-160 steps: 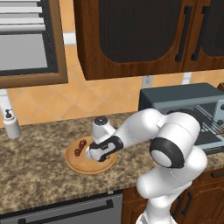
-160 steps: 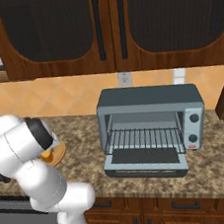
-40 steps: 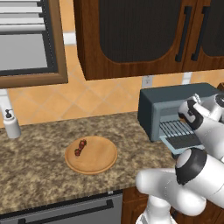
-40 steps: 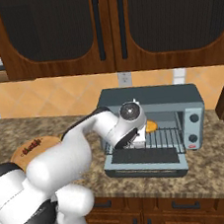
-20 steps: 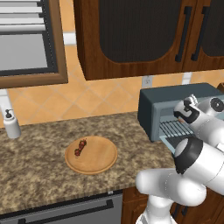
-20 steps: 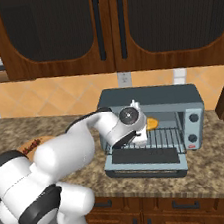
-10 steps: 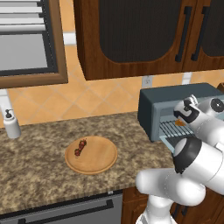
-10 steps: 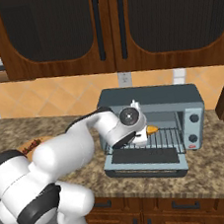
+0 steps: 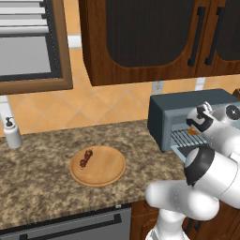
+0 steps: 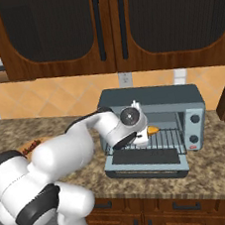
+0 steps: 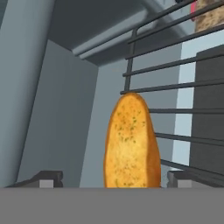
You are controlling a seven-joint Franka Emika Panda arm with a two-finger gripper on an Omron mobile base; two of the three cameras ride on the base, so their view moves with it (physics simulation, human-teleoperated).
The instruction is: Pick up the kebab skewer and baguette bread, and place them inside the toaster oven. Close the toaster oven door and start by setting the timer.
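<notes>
Pincer (image 10: 143,135) now stands with its tips spread apart at the toaster oven (image 10: 154,110) mouth, wider than a second ago, and the baguette bread (image 11: 130,142) lies freed on the wire rack (image 11: 175,87) between them. Two seconds back the arm held the loaf further out. On the speckled granite desk (image 9: 42,187), the kebab skewer (image 9: 86,158), dark red chunks on a thin stick, lies where it was on the round wooden plate (image 9: 105,171). The toaster oven door (image 10: 148,164) hangs open, glass dark.
</notes>
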